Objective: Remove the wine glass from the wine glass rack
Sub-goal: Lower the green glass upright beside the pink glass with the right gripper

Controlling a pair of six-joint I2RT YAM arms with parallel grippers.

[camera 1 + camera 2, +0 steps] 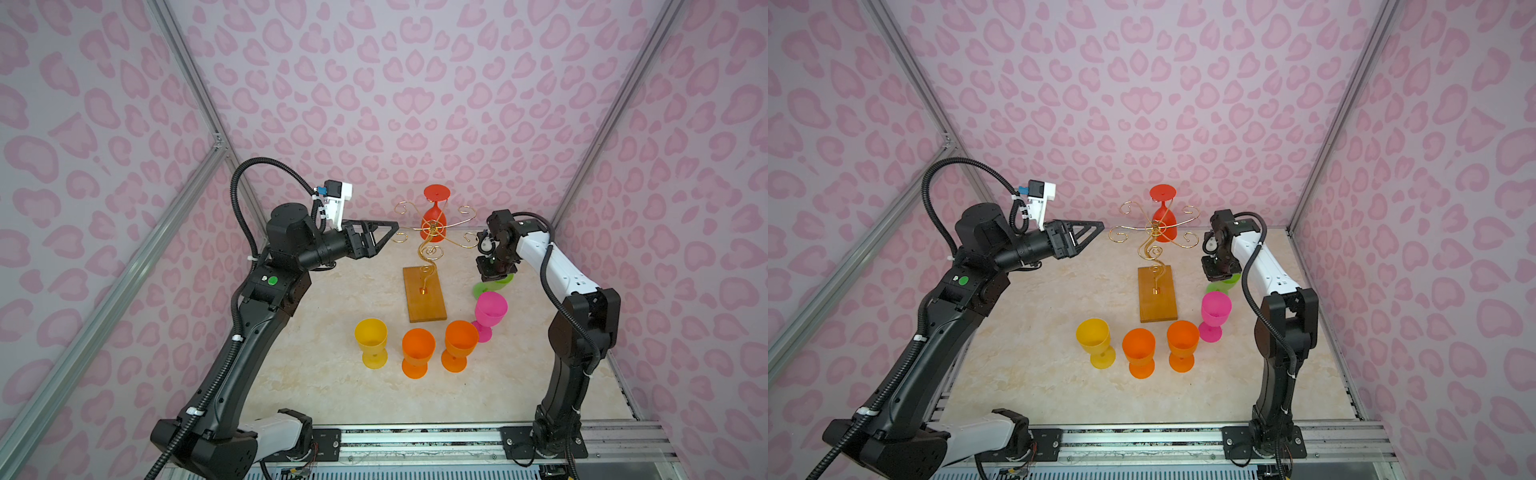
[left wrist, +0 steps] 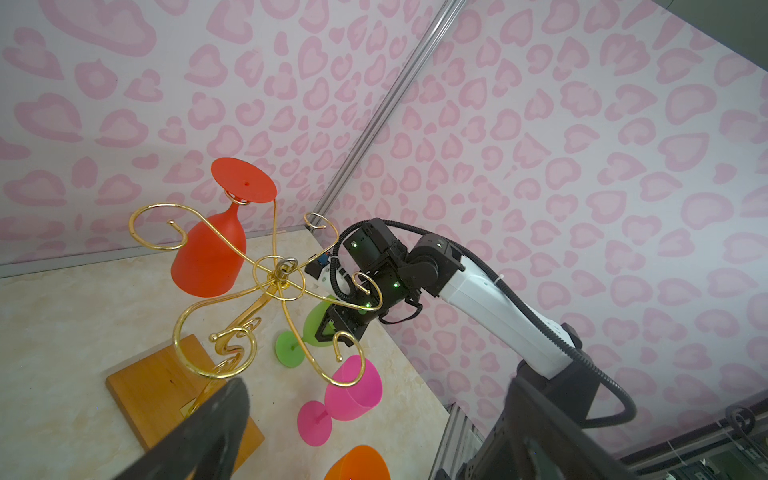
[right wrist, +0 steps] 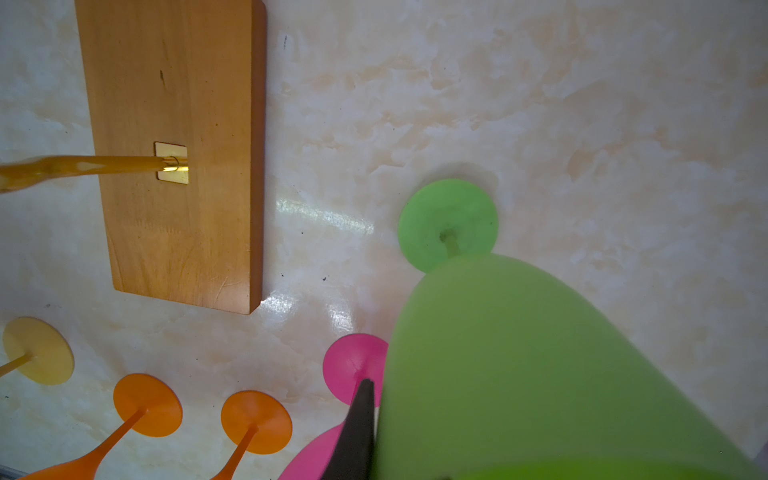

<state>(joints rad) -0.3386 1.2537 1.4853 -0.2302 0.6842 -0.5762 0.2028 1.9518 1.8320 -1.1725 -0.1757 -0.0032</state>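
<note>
Wine glass (image 1: 434, 222), red, hangs inverted at the wine glass rack's (image 1: 428, 307) 12 o'clock. The left gripper (image 1: 392, 228), wide open and empty at 9 o'clock, could snag a wire curl (image 1: 401, 237) and tip the rack. At 3 o'clock the right gripper (image 1: 494, 276) holds a leaning green glass (image 1: 482, 290), its jaws nearly closed.

Both top views overlook the whole surface (image 1: 332, 386) from above; both close wrist views share the wine glass rack (image 3: 178, 104).
</note>
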